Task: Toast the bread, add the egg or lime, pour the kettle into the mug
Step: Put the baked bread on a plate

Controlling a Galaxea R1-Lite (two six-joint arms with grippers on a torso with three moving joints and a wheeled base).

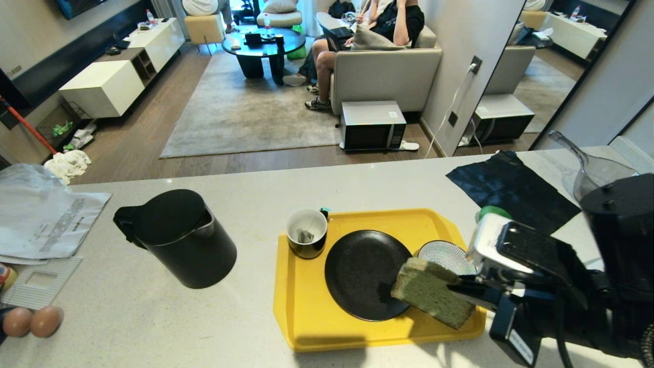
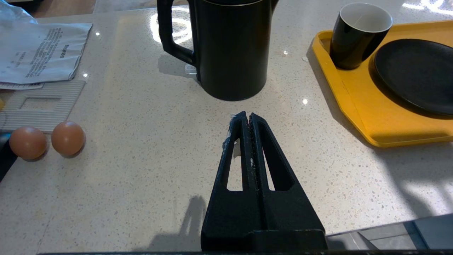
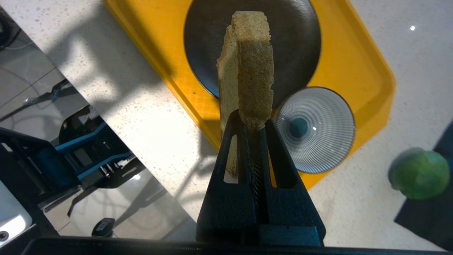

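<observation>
My right gripper [image 3: 252, 122] is shut on one edge of the pale green bread [image 3: 253, 63]. It holds the slice [image 1: 431, 291] tilted in the air over the near right rim of the black plate [image 1: 357, 271]. The black kettle [image 1: 179, 237] stands on the counter left of the tray. The black mug [image 1: 306, 232] sits in the tray's far left corner with a tea bag inside. The lime [image 3: 419, 173] lies right of the tray, by a black cloth. My left gripper [image 2: 246, 115] is shut and empty above the counter in front of the kettle [image 2: 230, 46]. The eggs are in view.
The yellow tray [image 1: 306, 327] also carries a striped bowl [image 1: 447, 255]. Two plain brown eggs [image 1: 31, 321] lie at the counter's near left, with papers [image 1: 46, 220] behind them. A black cloth [image 1: 511, 189] and a clear jug [image 1: 592, 174] lie at the far right. A person sits on the sofa beyond.
</observation>
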